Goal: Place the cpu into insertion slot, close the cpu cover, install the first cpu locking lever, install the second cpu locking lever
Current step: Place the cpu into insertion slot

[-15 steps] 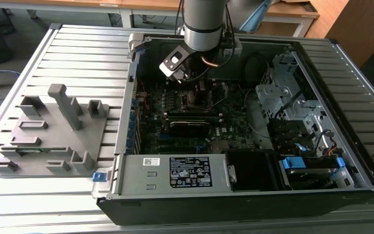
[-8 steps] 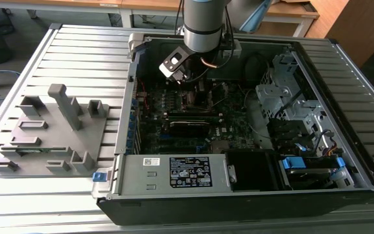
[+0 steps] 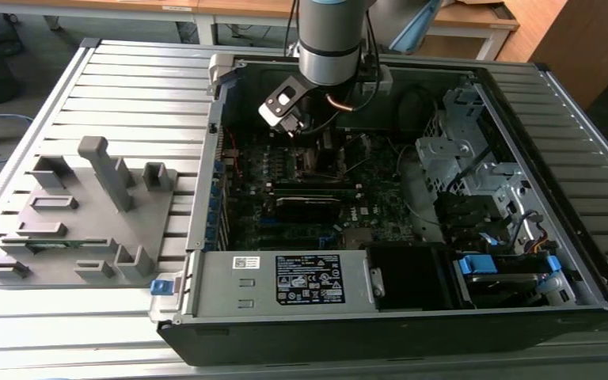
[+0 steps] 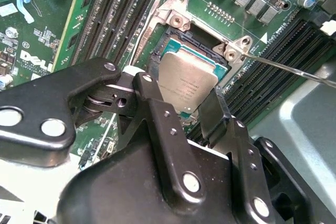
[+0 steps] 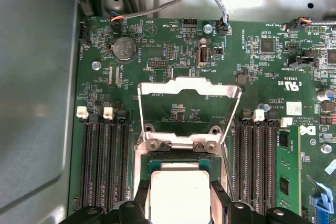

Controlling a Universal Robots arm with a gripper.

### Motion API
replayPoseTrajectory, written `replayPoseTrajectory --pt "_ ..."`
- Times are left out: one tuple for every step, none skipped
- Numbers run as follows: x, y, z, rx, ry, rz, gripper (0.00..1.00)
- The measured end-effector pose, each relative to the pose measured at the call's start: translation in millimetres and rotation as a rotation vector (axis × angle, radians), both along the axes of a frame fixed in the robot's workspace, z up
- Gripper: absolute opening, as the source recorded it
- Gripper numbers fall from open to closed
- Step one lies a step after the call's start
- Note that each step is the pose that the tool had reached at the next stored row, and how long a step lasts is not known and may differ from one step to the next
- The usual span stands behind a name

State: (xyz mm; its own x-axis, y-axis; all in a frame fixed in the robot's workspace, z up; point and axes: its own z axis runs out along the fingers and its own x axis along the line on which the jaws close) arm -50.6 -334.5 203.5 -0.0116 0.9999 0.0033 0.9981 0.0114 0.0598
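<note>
My gripper [image 3: 318, 131] hangs inside the open computer case over the motherboard. In both wrist views its two black fingers [image 4: 149, 95] sit against opposite edges of the cpu [image 4: 188, 80], a flat square chip with a dull metal top, and are shut on it. The cpu [image 5: 177, 192] is level, right at the insertion slot [image 5: 178, 157], whose dark frame [image 4: 176, 43] shows around its far side. I cannot tell whether it rests in the slot or hovers just above it. The cpu cover [image 5: 189, 86] stands swung open beyond the slot. A thin lever wire [image 4: 294, 69] sticks out beside the socket.
Long black memory slots [image 5: 105, 161] flank the socket on both sides, with one green stick [image 5: 286, 174] fitted. Cables [image 5: 157, 3] run along the case wall. A grey parts fixture [image 3: 88, 210] lies at the exterior view's left, and the power supply [image 3: 283, 279] and drive bays [image 3: 473, 170] fill the case.
</note>
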Motion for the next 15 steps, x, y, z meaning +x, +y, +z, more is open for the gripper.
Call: replayPoseTrajectory --pt "0.0 -0.1 -0.3 0.0 0.0 0.0 0.54" --pt "0.0 -0.1 -0.6 0.0 0.0001 0.0 0.54" --pt "0.0 -0.2 -0.6 -0.0002 0.0001 0.0 0.54" --pt "0.1 -0.7 -0.7 -0.0001 0.0001 0.0 0.54" --pt "0.1 -1.2 -0.8 0.0 0.0 0.0 0.54" --pt "0.0 -1.6 -0.8 -0.0001 0.0 0.0 0.54" --pt "0.0 -1.7 -1.0 0.0001 0.0 0.0 0.54" --pt "0.0 -1.7 -1.4 0.0001 0.0 0.0 0.54" --pt "0.0 -1.8 -1.9 0.0 0.0 0.0 0.54" --pt "0.0 -1.8 -2.5 -0.0001 0.0001 0.0 0.54" --pt "0.0 -1.8 -3.2 0.0 0.0 0.0 0.54" --pt "0.0 -1.8 -3.6 -0.0001 0.0001 0.0 0.54" --pt "-0.1 -1.8 -3.7 -0.0002 0.0002 0.0 0.54" --pt "-0.1 -1.9 -3.8 -0.0003 0.0002 0.0 0.54" --pt "0.0 -1.8 -4.4 0.0001 -0.0001 0.0 0.54"
